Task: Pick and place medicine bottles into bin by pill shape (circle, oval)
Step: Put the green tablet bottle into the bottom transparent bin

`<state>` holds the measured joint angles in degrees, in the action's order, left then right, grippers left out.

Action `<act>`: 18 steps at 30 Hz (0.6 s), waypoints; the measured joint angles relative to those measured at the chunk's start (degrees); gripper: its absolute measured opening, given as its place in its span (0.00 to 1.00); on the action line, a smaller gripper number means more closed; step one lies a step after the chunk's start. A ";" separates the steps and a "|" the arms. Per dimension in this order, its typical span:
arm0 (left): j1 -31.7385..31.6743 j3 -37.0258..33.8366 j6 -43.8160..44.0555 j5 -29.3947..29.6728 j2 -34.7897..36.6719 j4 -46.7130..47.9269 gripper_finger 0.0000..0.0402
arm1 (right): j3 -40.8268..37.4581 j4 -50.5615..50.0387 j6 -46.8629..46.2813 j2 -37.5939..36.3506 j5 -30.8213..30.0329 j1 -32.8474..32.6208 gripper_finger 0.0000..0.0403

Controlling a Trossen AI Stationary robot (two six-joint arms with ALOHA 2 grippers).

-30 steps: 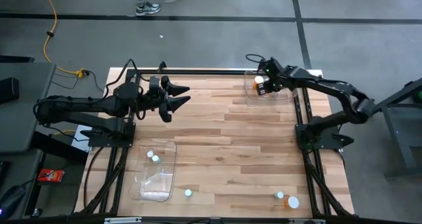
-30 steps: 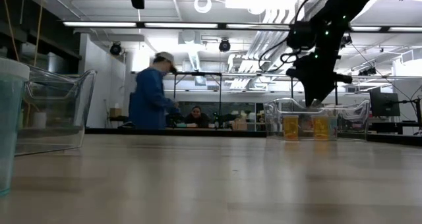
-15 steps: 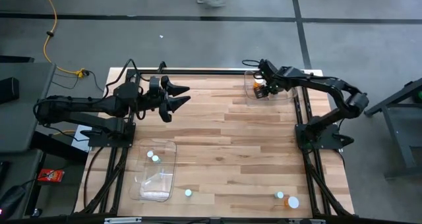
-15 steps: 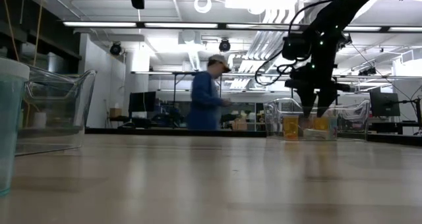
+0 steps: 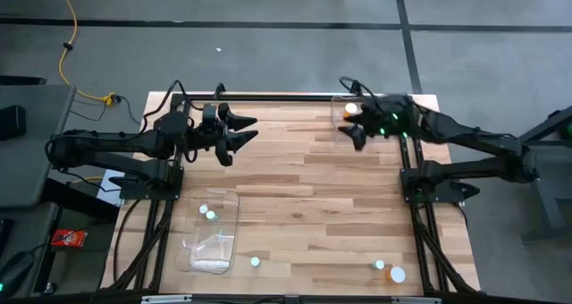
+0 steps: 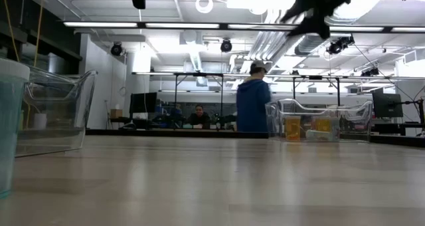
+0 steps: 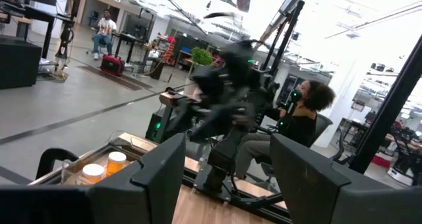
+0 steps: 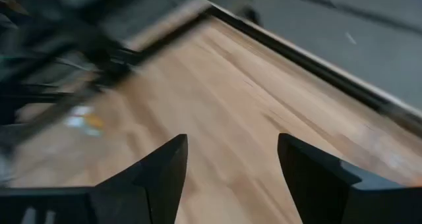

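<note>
R gripper (image 5: 355,136) hung empty, fingers spread, by the far bin (image 5: 338,123). L gripper (image 5: 234,130) waited wide, high over the table's left side. Loose bottles (image 5: 387,270) sat at near edge: prob. light, hard, slick, tippy, so I'd pinch the body under the cap.

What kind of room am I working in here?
Probably a robotics lab or workshop: a wooden table on a concrete floor, ceiling strip lights, workbenches behind, and people around them.
</note>
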<state>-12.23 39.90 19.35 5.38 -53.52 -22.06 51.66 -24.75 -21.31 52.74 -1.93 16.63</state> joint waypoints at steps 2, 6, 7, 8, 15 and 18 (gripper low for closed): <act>0.00 0.00 -0.01 -0.10 0.00 0.03 0.53 | 0.00 1.66 -0.96 -1.44 -5.20 -6.13 0.57; 0.00 0.00 -2.39 -0.22 0.00 0.17 0.53 | 0.00 3.25 -1.33 -1.63 -13.79 -16.22 0.57; 0.00 0.00 -2.95 -0.22 0.00 0.16 0.53 | 0.00 3.70 -1.24 -1.35 -15.34 -17.96 0.57; 0.00 0.00 -3.32 -0.23 0.00 0.15 0.53 | 0.00 4.43 -1.15 -1.02 -16.61 -19.39 0.57; 0.00 0.00 -3.48 -0.25 -0.02 -0.02 0.53 | -0.04 6.11 -0.71 -1.12 -19.25 -22.50 0.57; 0.00 0.00 -3.46 -0.28 -0.02 -0.02 0.53 | -0.04 6.20 -0.63 -1.12 -19.35 -22.28 0.57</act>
<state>-12.23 39.90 15.89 5.10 -53.54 -22.09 51.62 -18.55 -21.94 51.62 -21.28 -5.65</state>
